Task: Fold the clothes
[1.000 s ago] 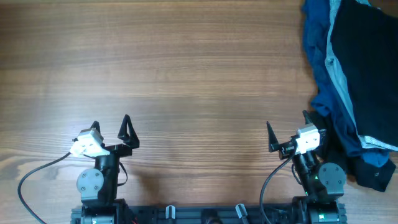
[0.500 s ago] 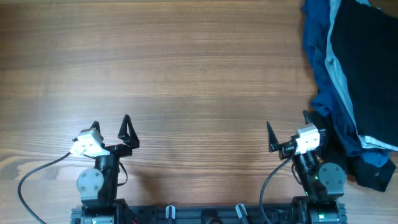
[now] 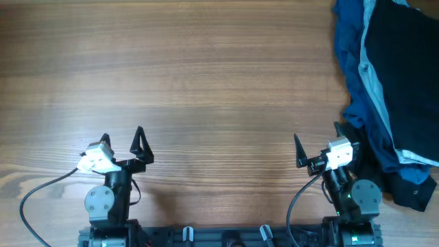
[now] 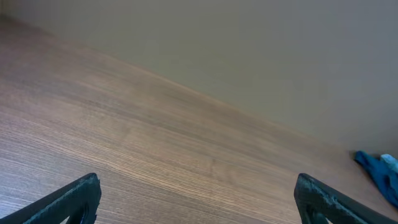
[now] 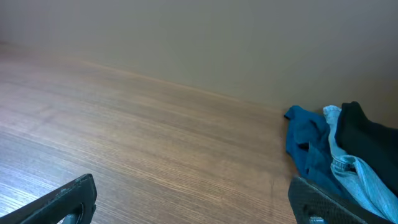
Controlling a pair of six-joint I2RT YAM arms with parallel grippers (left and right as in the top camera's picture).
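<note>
The clothes (image 3: 384,82) lie in a crumpled heap along the right edge of the overhead frame: a black garment (image 3: 405,68) on top of a blue one (image 3: 350,62). They are unfolded, running from the upper right corner down toward the lower right. The rest of the wooden bench (image 3: 206,82) stretches off to the left. The right jaws sit at lower right, close beside the heap, spread wide and holding nothing. The left jaws, at lower left and well apart from the clothes, also gape wide with nothing in them.
</note>
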